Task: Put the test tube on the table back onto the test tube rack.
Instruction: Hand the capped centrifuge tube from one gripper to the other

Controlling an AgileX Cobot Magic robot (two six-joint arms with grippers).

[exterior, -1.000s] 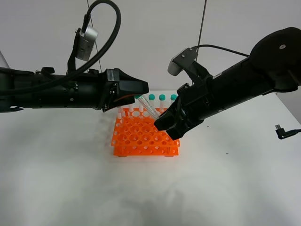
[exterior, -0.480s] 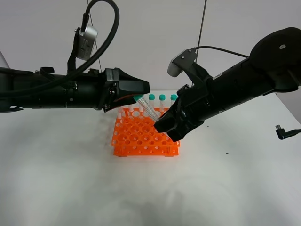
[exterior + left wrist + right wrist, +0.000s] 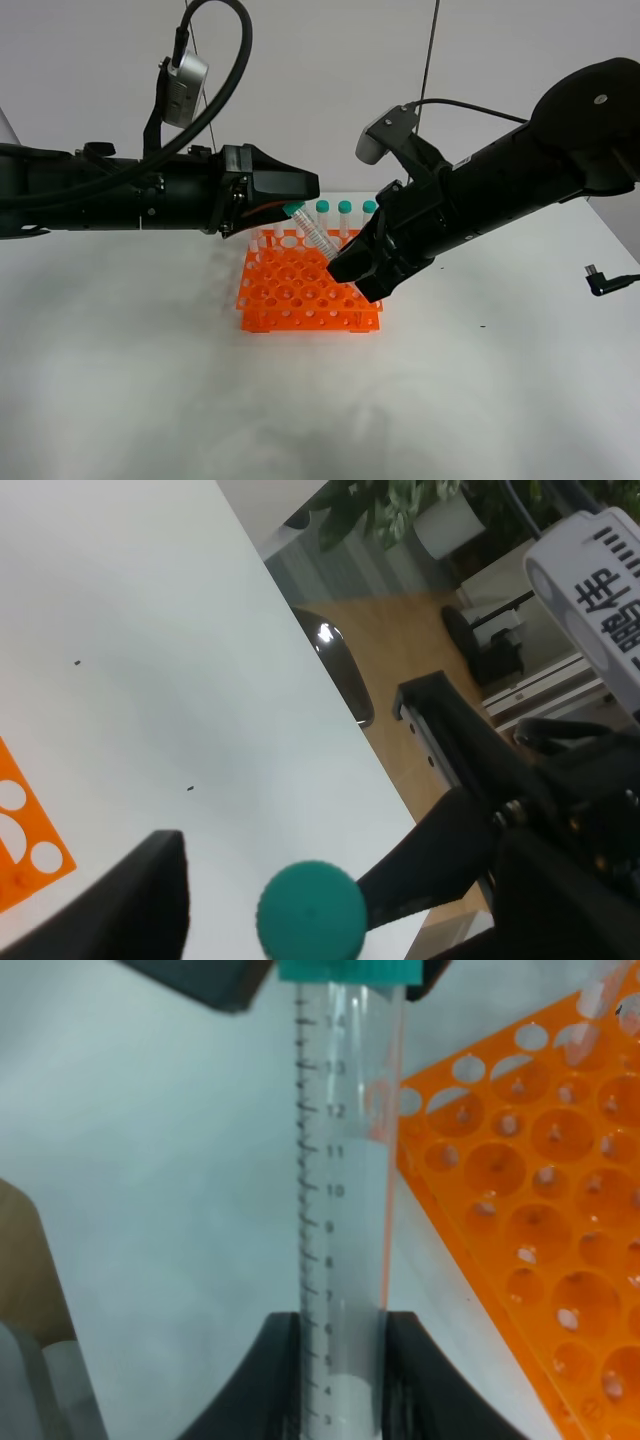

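The test tube (image 3: 316,234), clear with a teal cap, hangs tilted over the back of the orange test tube rack (image 3: 300,292) on the white table (image 3: 140,380). My right gripper (image 3: 340,262) is shut on its lower end; the right wrist view shows the tube (image 3: 345,1160) clamped between the fingers (image 3: 270,1370), beside the rack (image 3: 540,1220). My left gripper (image 3: 300,203) is open at the cap end. In the left wrist view the teal cap (image 3: 311,910) sits apart from one finger (image 3: 130,905). The tube's tip is hidden.
Three teal-capped tubes (image 3: 345,208) stand in the rack's back row, right behind the held tube. Pale tube tops (image 3: 262,240) stand at the rack's back left. A black cable plug (image 3: 600,280) lies at the table's right edge.
My left gripper has crept slightly right toward the cap. The tube and my right gripper have barely moved.
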